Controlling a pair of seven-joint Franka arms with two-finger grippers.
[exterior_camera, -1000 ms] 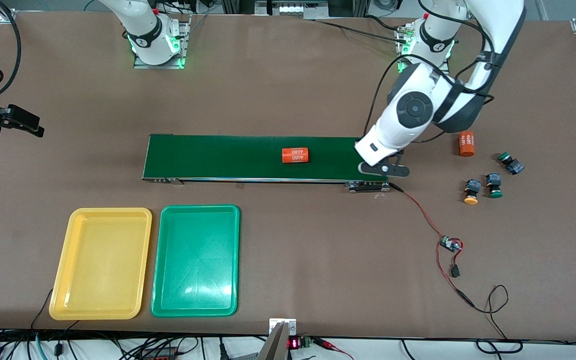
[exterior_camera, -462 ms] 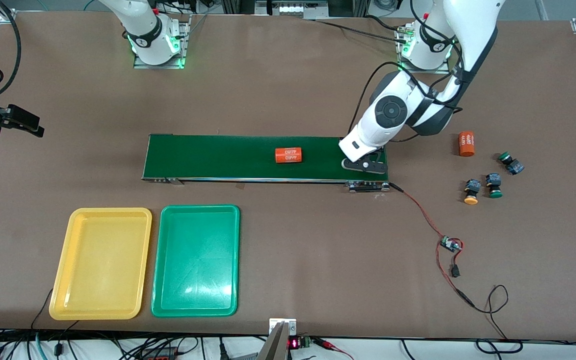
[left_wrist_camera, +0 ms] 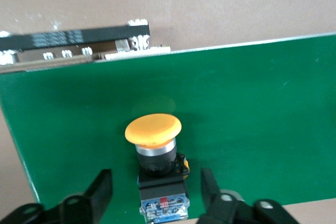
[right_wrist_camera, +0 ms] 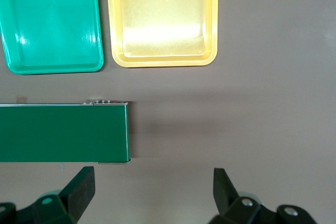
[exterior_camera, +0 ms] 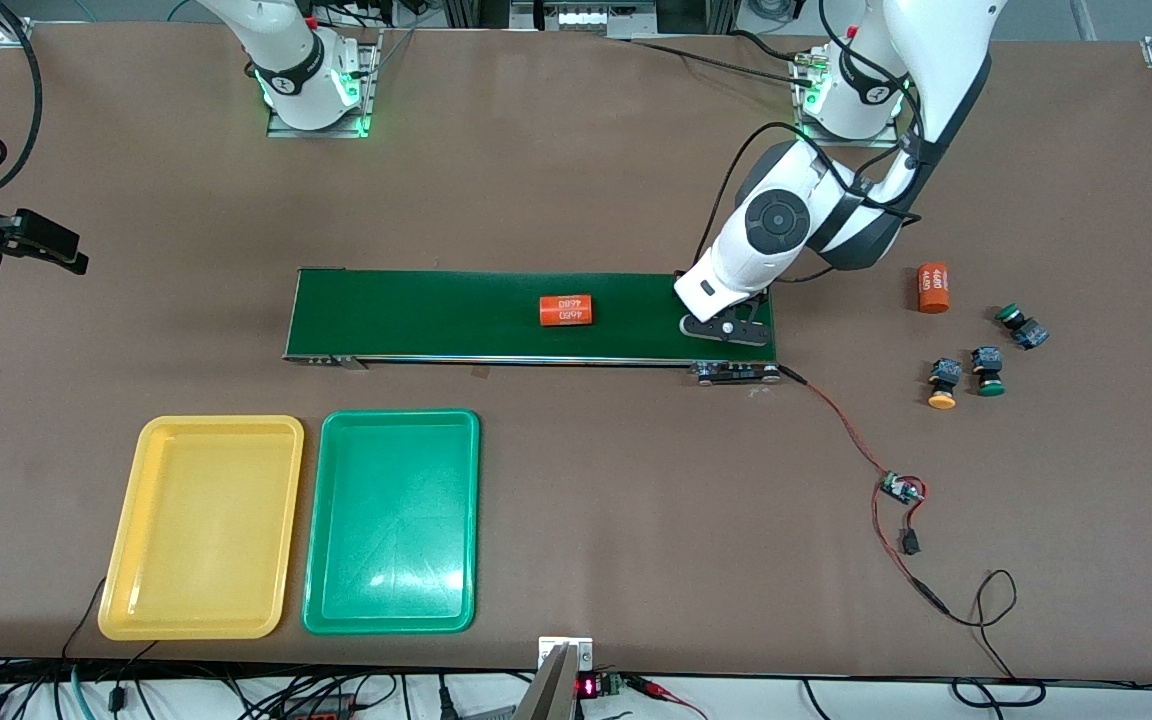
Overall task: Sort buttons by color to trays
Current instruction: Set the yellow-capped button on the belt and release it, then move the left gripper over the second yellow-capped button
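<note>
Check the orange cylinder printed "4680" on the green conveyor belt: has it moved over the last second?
Yes. The orange cylinder has travelled along the dark-green conveyor belt toward the right arm's end, away from the left hand.

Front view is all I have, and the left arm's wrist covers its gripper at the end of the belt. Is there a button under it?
Observer: Yes. The left wrist view shows an orange-yellow button on the conveyor belt, between the fingers of the left gripper.
Operator: Is it gripped?
Observer: No. The fingers stand open, with a gap on each side of the button.
Operator: And the right gripper?
Observer: The right gripper waits open and empty over the table, just off the belt's end nearest the right arm.
</note>
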